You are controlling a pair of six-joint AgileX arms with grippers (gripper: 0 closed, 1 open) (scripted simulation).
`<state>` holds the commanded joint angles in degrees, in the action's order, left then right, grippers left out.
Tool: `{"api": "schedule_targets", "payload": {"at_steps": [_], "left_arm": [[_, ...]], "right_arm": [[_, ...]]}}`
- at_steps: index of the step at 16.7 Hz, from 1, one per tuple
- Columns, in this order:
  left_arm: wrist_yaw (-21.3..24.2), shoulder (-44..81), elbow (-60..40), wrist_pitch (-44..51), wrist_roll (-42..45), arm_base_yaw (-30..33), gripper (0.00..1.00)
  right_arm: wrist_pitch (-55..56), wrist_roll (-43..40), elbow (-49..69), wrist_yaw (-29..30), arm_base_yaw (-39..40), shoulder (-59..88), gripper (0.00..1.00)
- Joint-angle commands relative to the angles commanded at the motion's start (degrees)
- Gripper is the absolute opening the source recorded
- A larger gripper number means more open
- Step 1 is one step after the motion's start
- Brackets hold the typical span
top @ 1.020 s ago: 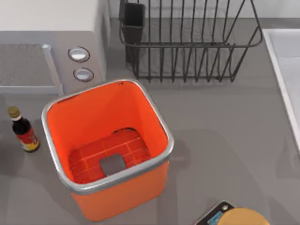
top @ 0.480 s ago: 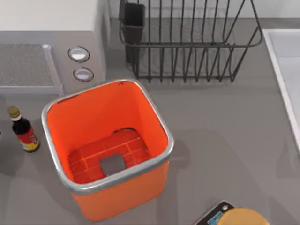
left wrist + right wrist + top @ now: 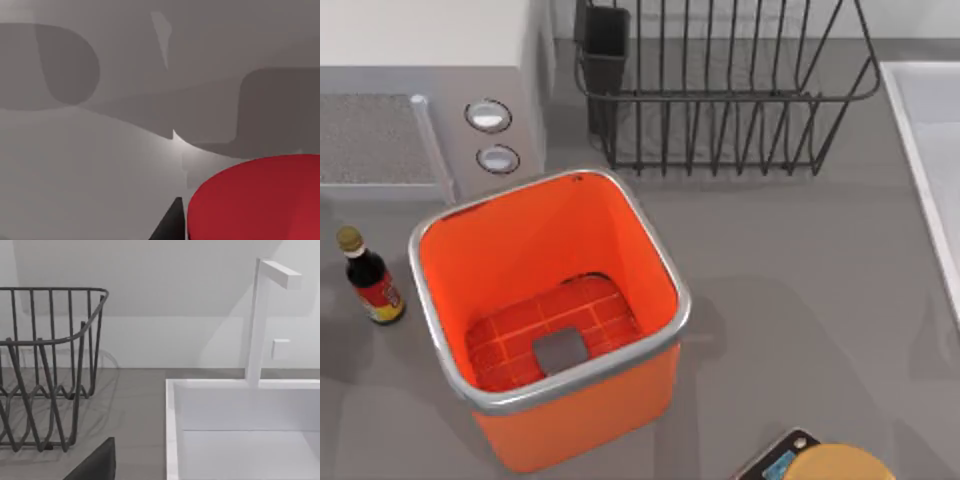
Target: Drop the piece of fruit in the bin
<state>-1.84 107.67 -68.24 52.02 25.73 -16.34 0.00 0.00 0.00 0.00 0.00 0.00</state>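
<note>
The piece of fruit (image 3: 260,200), smooth and red, looms very close in the left wrist view over grey tabletop. A dark part of my left gripper (image 3: 170,225) shows right beside it; I cannot tell whether it grips the fruit. The bin (image 3: 520,240), large, square and orange with a silver rim, stands left of centre in the top view. Its grid floor with a grey square holds nothing. In the right wrist view a dark part of my right gripper (image 3: 95,465) sits low between the rack and the sink.
A black wire rack (image 3: 720,100) stands behind the bin, with a white sink (image 3: 930,150) and its faucet (image 3: 260,315) at the right. A grey appliance (image 3: 430,100) and a small dark bottle (image 3: 370,280) are at the left. A tan-orange round thing (image 3: 840,465) sits at the front edge.
</note>
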Motion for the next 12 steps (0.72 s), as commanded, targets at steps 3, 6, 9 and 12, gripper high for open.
{"api": "schedule_targets", "payload": {"at_steps": [3, 6, 9, 12], "left_arm": [[-0.7, -3.2, -4.9, 6.6, -0.9, -0.4, 0.00], [-0.7, -5.6, -11.4, 13.8, -1.1, -0.7, 0.00], [0.2, -6.1, -17.5, 20.7, -0.4, -0.2, 0.00], [1.2, -5.3, -21.3, 25.5, 0.6, 0.7, 0.00]], "right_arm": [[0.0, 0.0, 0.0, 0.0, 0.0, 0.0, 1.00], [0.0, 0.0, 0.0, 0.0, 0.0, 0.0, 1.00], [0.0, 0.0, 0.0, 0.0, 0.0, 0.0, 1.00], [0.0, 0.0, 0.0, 0.0, 0.0, 0.0, 1.00]]}}
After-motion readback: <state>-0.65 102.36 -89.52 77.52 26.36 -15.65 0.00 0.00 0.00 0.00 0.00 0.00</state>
